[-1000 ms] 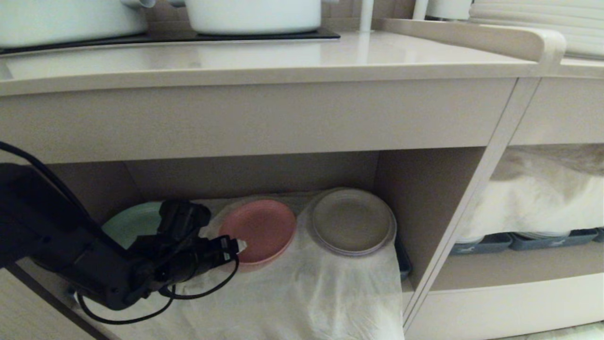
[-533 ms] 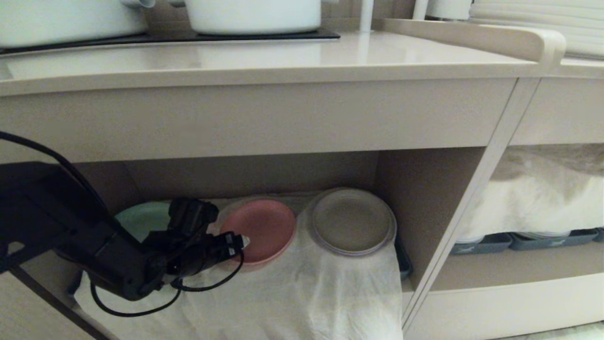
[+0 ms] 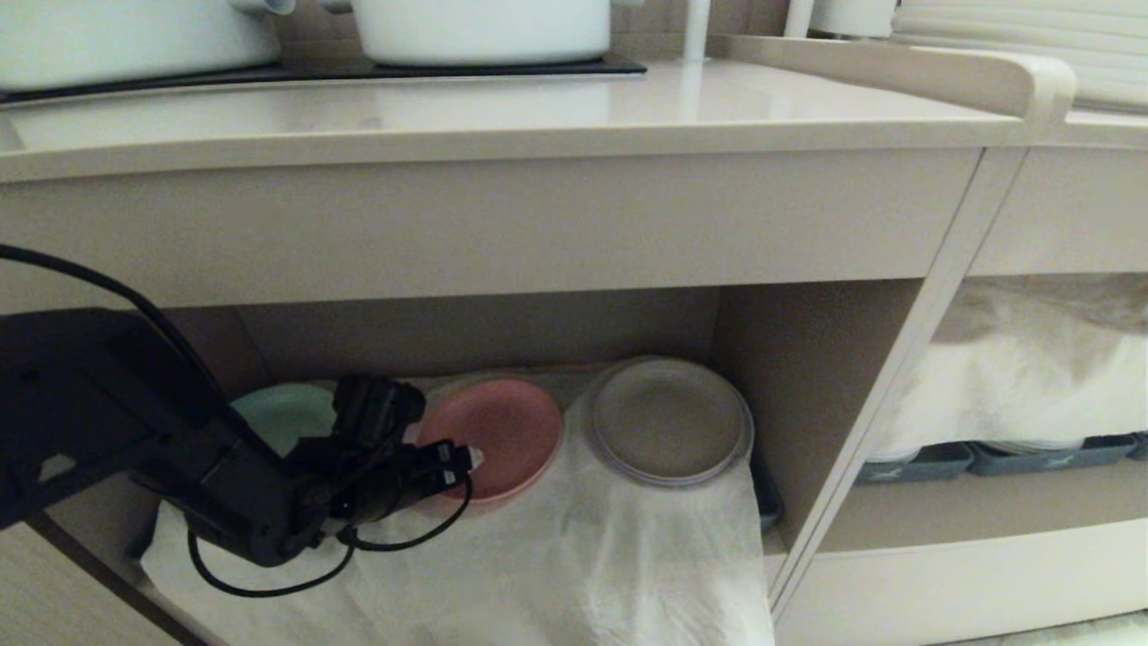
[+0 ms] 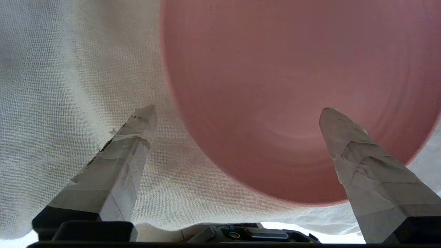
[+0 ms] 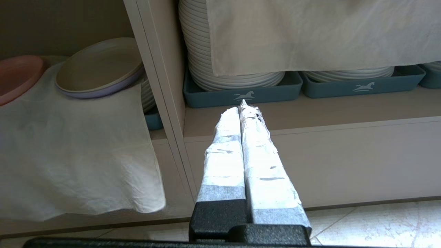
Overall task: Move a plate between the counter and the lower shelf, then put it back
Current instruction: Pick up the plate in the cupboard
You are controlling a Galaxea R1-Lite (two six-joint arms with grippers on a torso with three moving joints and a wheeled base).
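The pink plate [image 3: 502, 435] lies flat on the white cloth [image 3: 574, 556] lining the lower shelf [image 3: 789, 386], under the beige counter [image 3: 538, 108]. My left gripper [image 3: 466, 459] reaches into the shelf from the left and is open at the plate's near-left rim. In the left wrist view the left gripper [image 4: 237, 111] has its jaws wide apart. One taped finger [image 4: 348, 144] shows over the pink plate [image 4: 293, 86] and the other finger [image 4: 131, 144] over the cloth. Nothing is gripped. My right gripper [image 5: 241, 105] is shut and empty, parked low outside the shelves.
A green plate [image 3: 278, 413] lies left of the pink one, partly behind my left arm. A beige plate stack [image 3: 668, 422] sits right of it. White pots [image 3: 484, 27] stand on the black hob [image 3: 502, 65]. Grey-blue trays [image 5: 241, 93] hold white plates in the right compartment.
My left arm has pushed farther right into the shelf, bringing the open gripper up to the pink plate's rim. The plate has not moved. The right arm stayed still.
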